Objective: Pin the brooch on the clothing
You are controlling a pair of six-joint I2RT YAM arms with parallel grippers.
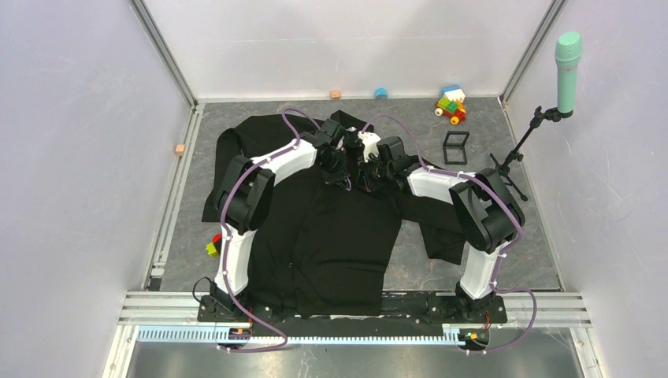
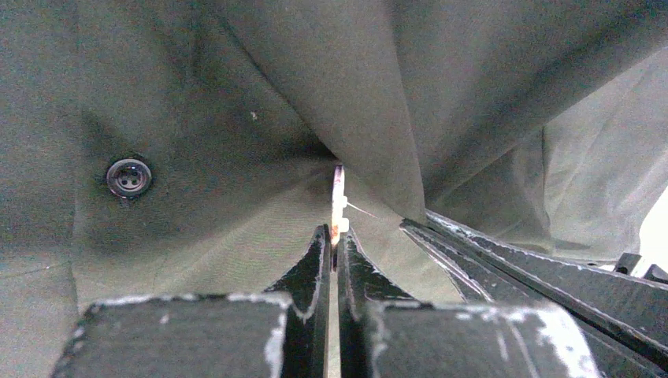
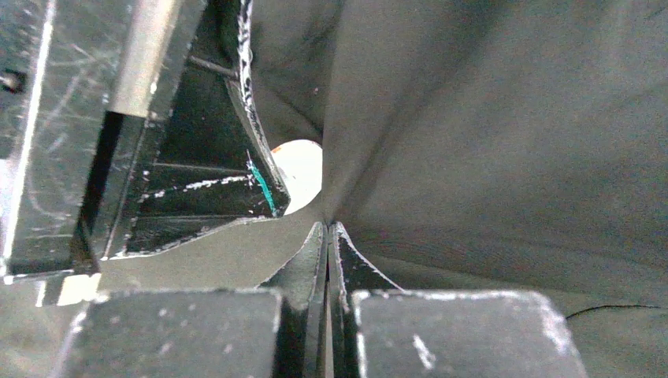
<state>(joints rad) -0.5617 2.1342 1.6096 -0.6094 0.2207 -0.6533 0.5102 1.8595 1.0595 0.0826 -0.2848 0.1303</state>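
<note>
The clothing (image 1: pixel 339 236), a black shirt, lies spread on the grey table. Both grippers meet over its upper chest, near the collar. My left gripper (image 2: pixel 335 232) is shut on the brooch (image 2: pixel 339 197), seen edge-on as a thin pale disc with a fine pin pointing right, pressed against a raised fold of cloth. A dark shirt button (image 2: pixel 128 177) sits to its left. My right gripper (image 3: pixel 328 227) is shut on that fold of the clothing (image 3: pixel 488 157). In the right wrist view the brooch (image 3: pixel 303 177) shows as a pale round face behind the left gripper's finger (image 3: pixel 197 189).
A small black square frame box (image 1: pixel 455 146) stands right of the shirt. Coloured toy blocks (image 1: pixel 450 104) lie at the back right, more (image 1: pixel 214 244) by the left sleeve. A teal microphone (image 1: pixel 567 59) on a tripod stands at the right wall. Small cubes (image 1: pixel 335 94) lie along the back edge.
</note>
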